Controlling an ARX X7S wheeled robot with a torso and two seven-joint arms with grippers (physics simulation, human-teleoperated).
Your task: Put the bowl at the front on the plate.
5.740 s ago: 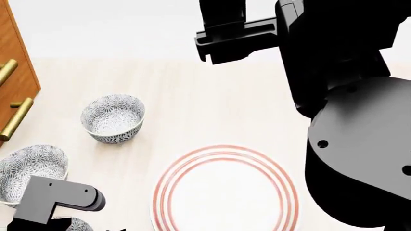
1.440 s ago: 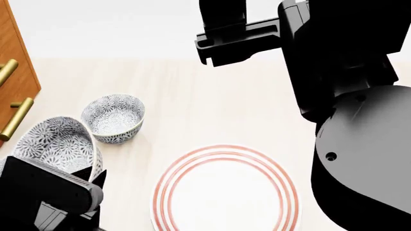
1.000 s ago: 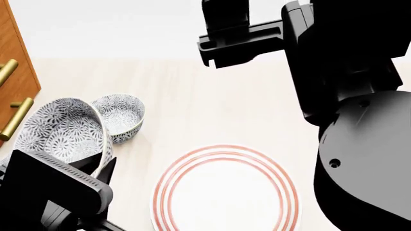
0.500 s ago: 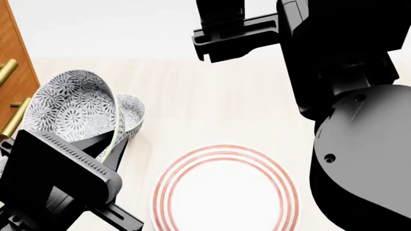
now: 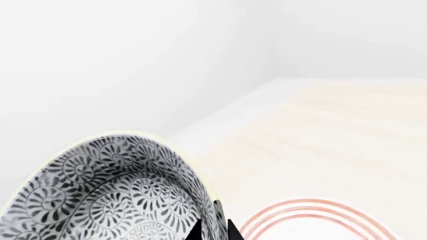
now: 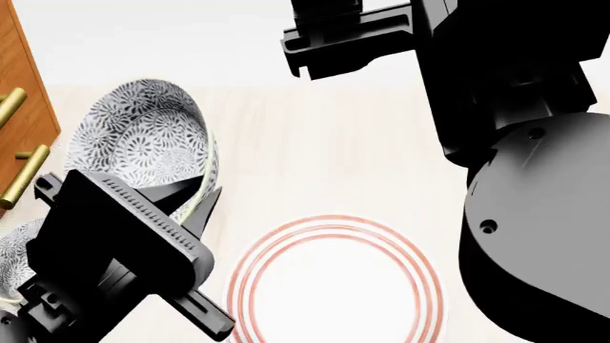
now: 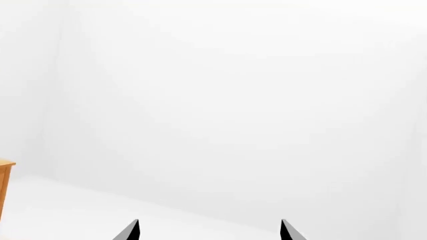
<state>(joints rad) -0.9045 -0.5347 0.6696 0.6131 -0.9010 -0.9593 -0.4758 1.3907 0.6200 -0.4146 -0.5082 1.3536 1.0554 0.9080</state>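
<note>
The bowl (image 6: 143, 136), white with a dense blue-grey floral pattern, hangs tilted above the table's left side. My left gripper (image 6: 191, 204) is shut on its rim. In the left wrist view the rim of the bowl (image 5: 113, 190) sits between the two dark fingertips of that gripper (image 5: 213, 232), with the plate (image 5: 313, 220) just beyond. The plate (image 6: 333, 282), white with thin red rings, lies on the table to the right of the held bowl. My right gripper (image 7: 208, 231) is open and holds nothing, facing a white wall.
Another patterned bowl (image 6: 14, 257) sits at the left edge, partly behind my left arm. A wooden cabinet (image 6: 19, 86) with brass handles (image 6: 24, 175) stands at the far left. My right arm (image 6: 515, 143) fills the right side. The light wood table (image 6: 315, 157) runs back to a white wall.
My left gripper has taken the bowl by its rim and lifted it off the table, away from me and toward the right. It now covers the bowl behind it. The right arm has hardly moved.
</note>
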